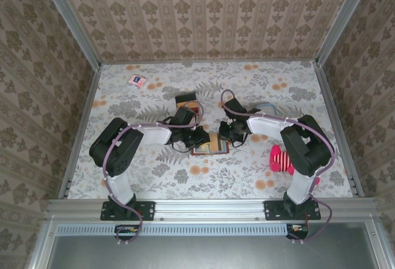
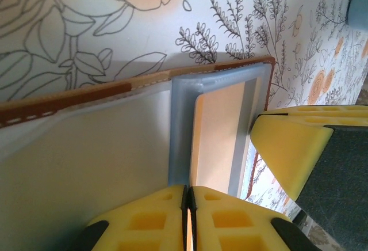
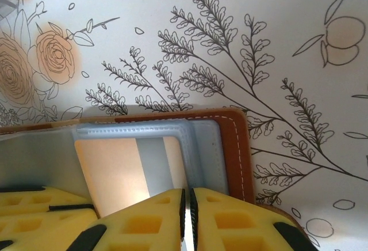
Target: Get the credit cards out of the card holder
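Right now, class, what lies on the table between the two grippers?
The open brown wallet lies between the left gripper and the right gripper, clearest in the top view.

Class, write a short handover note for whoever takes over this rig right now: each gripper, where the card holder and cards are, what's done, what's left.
Left gripper: fingers slightly open at the pocket edge of the open card holder; whether they pinch anything is unclear.
Right gripper: fingers slightly open at the same pocket, opposite side.
Card holder: open on the table between the arms.
Done: holder opened.
Left: a card sits in the pocket; draw it out, then check for more.
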`<state>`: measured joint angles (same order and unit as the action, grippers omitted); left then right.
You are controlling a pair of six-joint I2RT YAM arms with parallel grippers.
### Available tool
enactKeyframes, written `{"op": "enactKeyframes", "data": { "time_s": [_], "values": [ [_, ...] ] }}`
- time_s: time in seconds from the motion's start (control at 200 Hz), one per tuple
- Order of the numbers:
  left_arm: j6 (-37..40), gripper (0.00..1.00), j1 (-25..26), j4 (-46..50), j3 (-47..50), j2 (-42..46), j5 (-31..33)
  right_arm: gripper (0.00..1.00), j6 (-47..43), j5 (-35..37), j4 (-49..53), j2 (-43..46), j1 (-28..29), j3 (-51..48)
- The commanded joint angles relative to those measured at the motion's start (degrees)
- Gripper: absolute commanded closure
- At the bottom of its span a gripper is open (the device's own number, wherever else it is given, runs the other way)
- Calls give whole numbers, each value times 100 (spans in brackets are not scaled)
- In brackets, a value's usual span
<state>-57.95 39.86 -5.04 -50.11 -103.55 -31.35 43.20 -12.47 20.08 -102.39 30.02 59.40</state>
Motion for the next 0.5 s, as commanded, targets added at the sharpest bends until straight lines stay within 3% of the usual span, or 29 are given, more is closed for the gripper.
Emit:
{"op": "enactKeyframes", "data": {
  "time_s": [0.0,0.495],
  "values": [
    [-129,87,-39,-268,73,-130,-172,84,-93,-248,58,-177,4,26],
    [-164,90,-63,-425,127,-149,-258,84,-75,-333,80,-416,13,97]
  ]
}}
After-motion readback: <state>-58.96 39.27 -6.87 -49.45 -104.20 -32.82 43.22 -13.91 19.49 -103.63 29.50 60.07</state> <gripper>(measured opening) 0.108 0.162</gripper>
